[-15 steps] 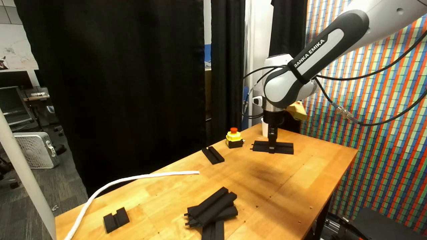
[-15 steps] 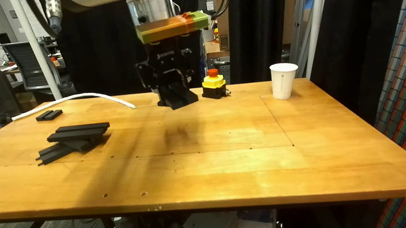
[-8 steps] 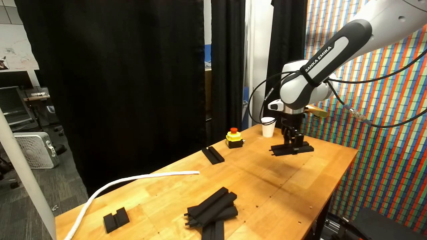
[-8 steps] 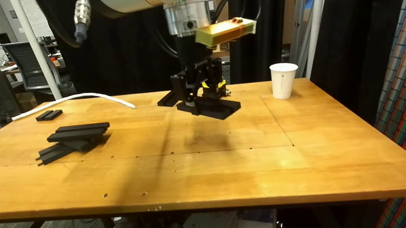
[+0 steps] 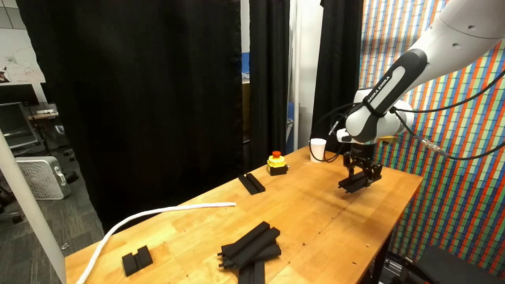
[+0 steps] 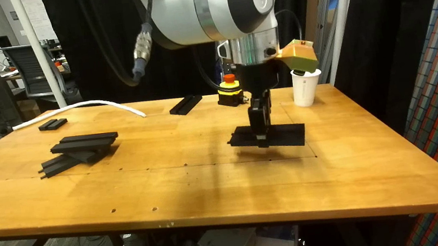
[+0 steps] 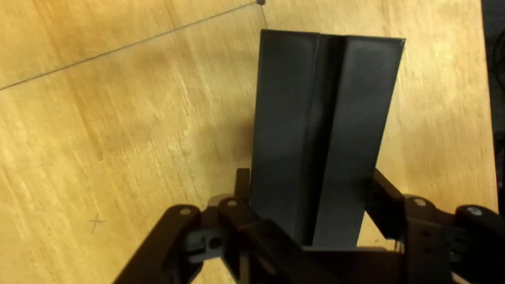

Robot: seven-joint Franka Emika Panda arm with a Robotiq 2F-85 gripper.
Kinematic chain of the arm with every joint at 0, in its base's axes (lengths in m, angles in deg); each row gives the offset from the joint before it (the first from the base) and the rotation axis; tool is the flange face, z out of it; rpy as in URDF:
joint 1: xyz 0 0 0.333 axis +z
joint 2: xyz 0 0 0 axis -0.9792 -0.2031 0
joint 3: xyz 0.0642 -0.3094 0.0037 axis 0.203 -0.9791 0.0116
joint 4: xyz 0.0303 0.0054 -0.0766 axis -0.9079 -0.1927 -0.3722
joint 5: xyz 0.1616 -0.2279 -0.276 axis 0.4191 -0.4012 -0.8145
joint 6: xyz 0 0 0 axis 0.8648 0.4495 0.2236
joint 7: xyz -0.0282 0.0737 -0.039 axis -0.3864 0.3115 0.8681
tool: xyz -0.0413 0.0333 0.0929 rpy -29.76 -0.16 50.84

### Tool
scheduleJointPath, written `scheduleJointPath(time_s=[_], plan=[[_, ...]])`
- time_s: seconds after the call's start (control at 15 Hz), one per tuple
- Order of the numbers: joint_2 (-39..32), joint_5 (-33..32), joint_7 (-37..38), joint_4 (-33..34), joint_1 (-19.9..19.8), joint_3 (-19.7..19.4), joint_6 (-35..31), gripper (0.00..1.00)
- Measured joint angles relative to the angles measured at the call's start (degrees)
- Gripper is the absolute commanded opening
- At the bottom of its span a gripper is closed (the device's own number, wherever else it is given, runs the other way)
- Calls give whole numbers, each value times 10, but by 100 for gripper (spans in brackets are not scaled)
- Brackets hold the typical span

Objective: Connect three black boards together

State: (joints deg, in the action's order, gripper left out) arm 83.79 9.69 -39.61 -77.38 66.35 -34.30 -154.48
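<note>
My jaws press on both long sides of a black board (image 7: 319,134), parted by just its width, as the wrist view shows from above. The board is grooved along its length, and the counter (image 7: 118,157) shows on either side. In an exterior view I hold the board just above the counter, grooved face up. Well apart from it sits a pile of black boards (image 6: 86,145), stacked crosswise; a lone board (image 6: 185,105) lies flat near the red-and-yellow button box (image 6: 230,92), and a white cup (image 6: 305,90) stands upright near a corner of the counter. In an exterior view I also find a small black block (image 5: 137,260) near the curved white strip (image 5: 205,205), the pile toward the front, the lone board between the pile and the button box, and my own board over the far end of the counter.
</note>
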Motion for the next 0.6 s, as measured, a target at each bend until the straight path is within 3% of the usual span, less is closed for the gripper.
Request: scheduleJointPath(time_s=[0.27, 0.6], plan=[[-59, 45, -145, 21, -25, 18, -47, 46], [-117, 93, -249, 70, -68, 56, -62, 46]])
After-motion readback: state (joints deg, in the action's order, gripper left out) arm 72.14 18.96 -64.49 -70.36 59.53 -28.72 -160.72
